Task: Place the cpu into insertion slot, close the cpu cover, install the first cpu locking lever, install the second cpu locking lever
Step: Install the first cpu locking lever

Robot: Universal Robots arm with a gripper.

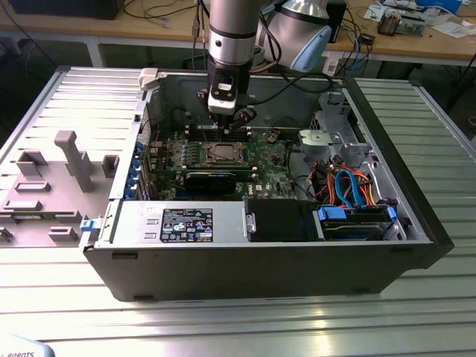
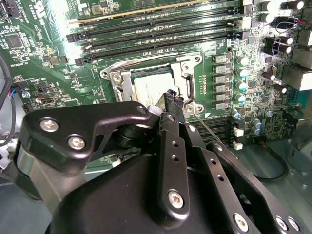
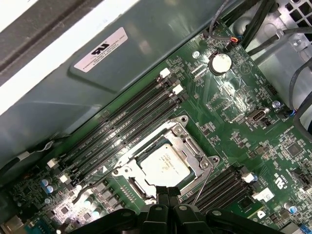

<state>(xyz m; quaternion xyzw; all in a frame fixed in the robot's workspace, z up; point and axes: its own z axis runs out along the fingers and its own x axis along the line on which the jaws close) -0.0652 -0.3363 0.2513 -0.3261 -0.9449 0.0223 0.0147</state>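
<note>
One silver-topped cpu [image 3: 165, 165] seated in socket, metal cpu cover [image 3: 190, 141] framing it

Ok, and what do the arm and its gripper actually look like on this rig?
The arm is a silver-grey cylinder with black bands and a pale blue joint cap behind it; dark cables run beside it. The gripper is matt black metal: flat linkage plates joined by silver screws, with rows of small holes, tapering to narrow black fingers. A white-fronted block sits at the wrist in the exterior view.
</note>
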